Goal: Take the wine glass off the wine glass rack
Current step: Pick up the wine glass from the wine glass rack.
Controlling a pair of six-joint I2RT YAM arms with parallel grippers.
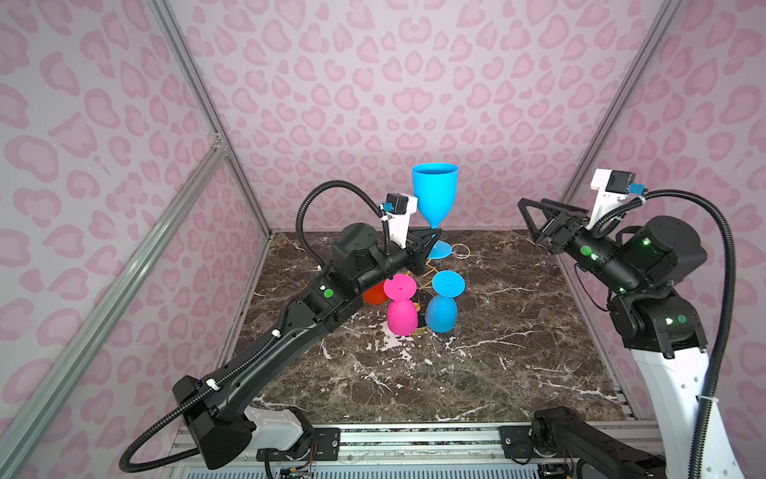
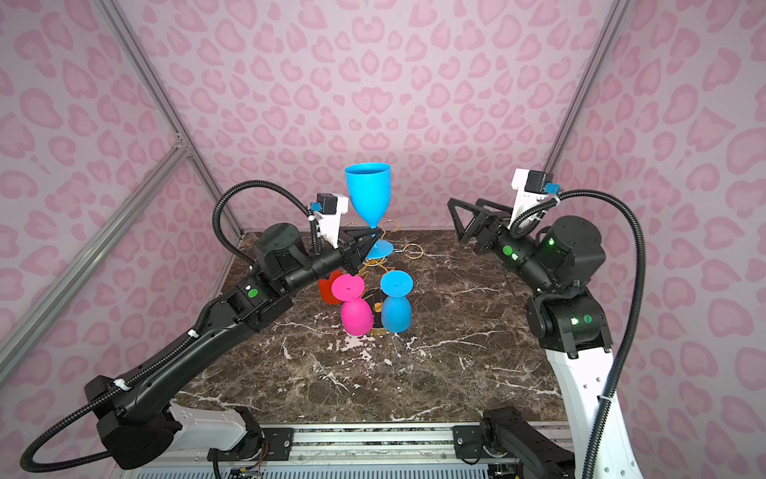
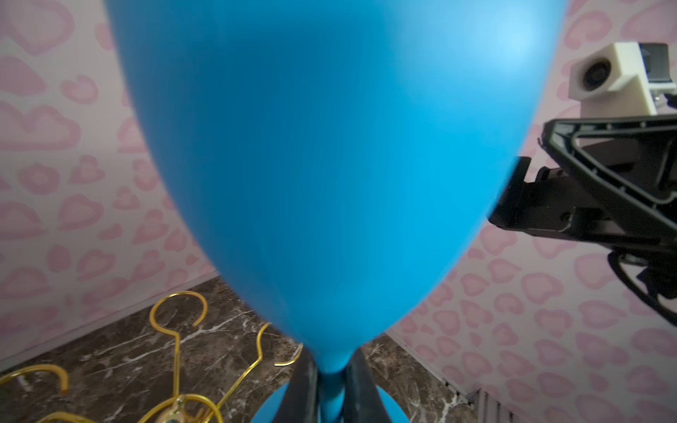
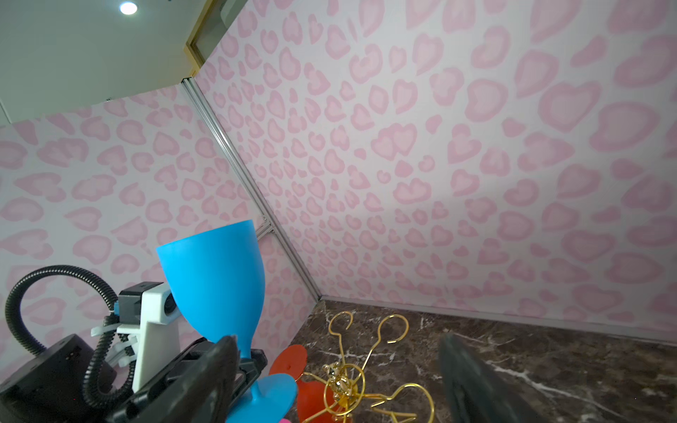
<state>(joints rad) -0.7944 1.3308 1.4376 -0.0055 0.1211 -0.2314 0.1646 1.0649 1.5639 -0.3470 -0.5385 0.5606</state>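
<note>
Top views: blue wine glass [image 1: 435, 195] is held upright by its stem in left gripper [image 1: 429, 242], near top of wine glass rack [image 2: 378, 321]; right gripper [image 2: 466, 207] is seen wide open, empty, well apart. Left wrist: stem is pinched btwn fingers [image 3: 304, 388]. Right wrist: fingers [image 4: 469, 377] are spread wide, nothing btwn.

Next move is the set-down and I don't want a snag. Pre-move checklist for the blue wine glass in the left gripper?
1. Grip: left gripper shut on the stem of the upright blue plastic wine glass: ok.
2. Its foot out of the loops of the thin gold wire rack: ok.
3. Gap between foot and nearest loop: cannot tell.
4. Other arm: right gripper open, apart from the glass: ok.
5. Inverted pink plastic glass, second blue glass and orange glass hang on the rack: ok.
</note>
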